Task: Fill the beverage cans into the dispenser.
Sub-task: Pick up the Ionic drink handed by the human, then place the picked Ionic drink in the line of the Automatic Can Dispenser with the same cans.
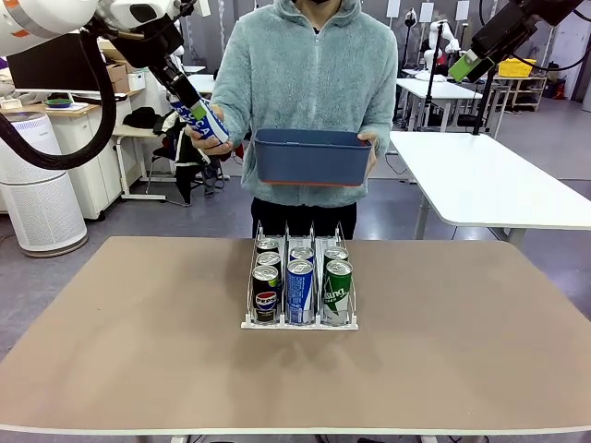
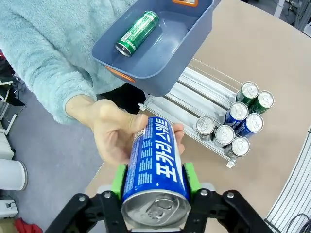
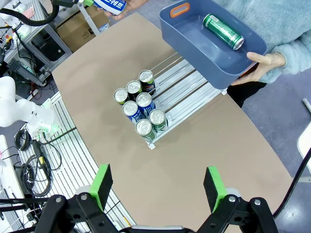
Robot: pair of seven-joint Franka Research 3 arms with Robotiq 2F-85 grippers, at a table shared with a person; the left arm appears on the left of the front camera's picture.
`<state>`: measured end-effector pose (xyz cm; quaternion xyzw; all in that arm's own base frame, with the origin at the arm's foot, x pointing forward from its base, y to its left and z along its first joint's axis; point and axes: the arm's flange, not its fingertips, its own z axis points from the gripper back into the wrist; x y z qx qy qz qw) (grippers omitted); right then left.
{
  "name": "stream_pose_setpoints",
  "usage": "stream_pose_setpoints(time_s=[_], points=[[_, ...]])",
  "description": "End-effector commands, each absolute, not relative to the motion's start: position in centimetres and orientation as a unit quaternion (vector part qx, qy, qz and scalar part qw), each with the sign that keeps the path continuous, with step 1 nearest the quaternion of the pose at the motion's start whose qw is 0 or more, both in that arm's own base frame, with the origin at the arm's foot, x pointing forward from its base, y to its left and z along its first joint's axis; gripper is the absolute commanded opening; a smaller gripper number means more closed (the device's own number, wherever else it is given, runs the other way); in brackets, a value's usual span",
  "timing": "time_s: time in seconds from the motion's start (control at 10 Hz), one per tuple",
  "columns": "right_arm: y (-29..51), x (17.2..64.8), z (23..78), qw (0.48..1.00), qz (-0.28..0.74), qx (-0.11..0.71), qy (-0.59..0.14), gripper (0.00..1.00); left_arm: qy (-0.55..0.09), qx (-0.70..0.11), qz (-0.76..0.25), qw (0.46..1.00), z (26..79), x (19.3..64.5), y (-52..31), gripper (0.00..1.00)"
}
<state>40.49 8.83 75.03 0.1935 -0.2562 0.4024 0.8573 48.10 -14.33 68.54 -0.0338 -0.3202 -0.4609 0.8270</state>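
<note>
- Blue Pocari Sweat can: aloft, tilted, clamped by the left gripper.
- Loose green can: lying sideways in the blue bin.
- Dispenser: clear three-lane rack, mid-table. Upright at its front are three black Pepsi cans, two blue cans and two green cans.
</note>
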Motion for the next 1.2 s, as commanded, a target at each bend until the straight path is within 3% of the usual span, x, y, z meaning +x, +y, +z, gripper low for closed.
stream_pose_setpoints(time_s=[0.0, 0.6, 0.7, 1.1], points=[[8.78, 40.48, 74.87, 0.857, 0.403, 0.195, -0.254, 1.00, -0.317, -0.024, -0.447, 0.836, 68.70, 47.79, -14.20, 0.00], [8.78, 40.48, 74.87, 0.857, 0.403, 0.195, -0.254, 1.00, -0.323, -0.035, -0.432, 0.841, 68.88, 47.63, -13.89, 0.00], [8.78, 40.48, 74.87, 0.857, 0.403, 0.195, -0.254, 1.00, -0.321, -0.049, -0.418, 0.848, 68.89, 47.90, -14.05, 0.41], [8.78, 40.48, 74.87, 0.857, 0.403, 0.195, -0.254, 1.00, -0.318, -0.038, -0.444, 0.837, 68.68, 47.94, -14.23, 0.41]])
